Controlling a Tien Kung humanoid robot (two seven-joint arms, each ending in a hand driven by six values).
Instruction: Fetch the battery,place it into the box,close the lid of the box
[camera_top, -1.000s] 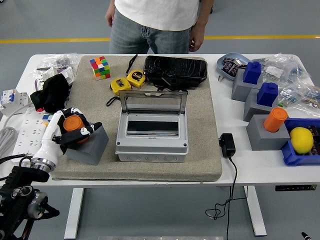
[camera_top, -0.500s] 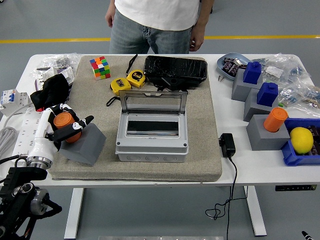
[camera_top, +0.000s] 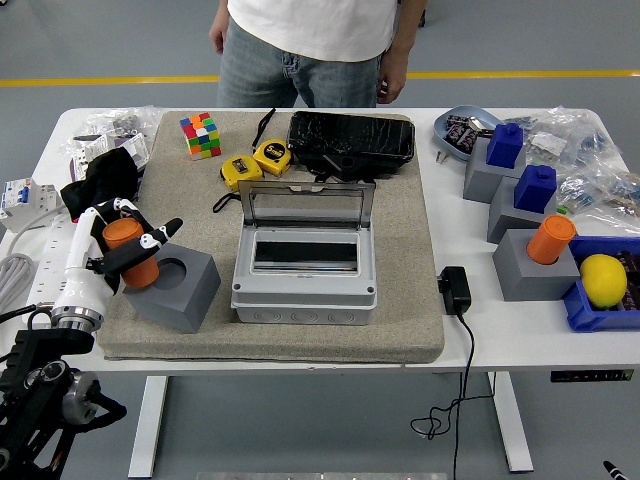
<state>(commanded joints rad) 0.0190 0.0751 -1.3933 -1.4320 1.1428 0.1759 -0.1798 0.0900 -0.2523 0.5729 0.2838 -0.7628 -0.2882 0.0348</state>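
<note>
I'm gripping the orange battery (camera_top: 127, 250) round its middle with my left hand (camera_top: 112, 250), fingers wrapped on it, just left of its grey holder block (camera_top: 180, 289); probably rigid, smooth, slippery; open box (camera_top: 304, 268) waiting right.

Left hand (camera_top: 118, 245) is wrapped around the orange battery (camera_top: 128, 250), holding it upright just left of the grey holder block (camera_top: 178, 290), whose round socket shows empty on top. The grey box (camera_top: 304, 272) sits mid-mat with its clear lid (camera_top: 305, 206) standing up at the back. Behind it lie two yellow tape measures (camera_top: 254, 164), a colour cube (camera_top: 201, 135) and a black pouch (camera_top: 351, 141). A person (camera_top: 308, 40) stands at the far edge, hands hanging down.
</note>
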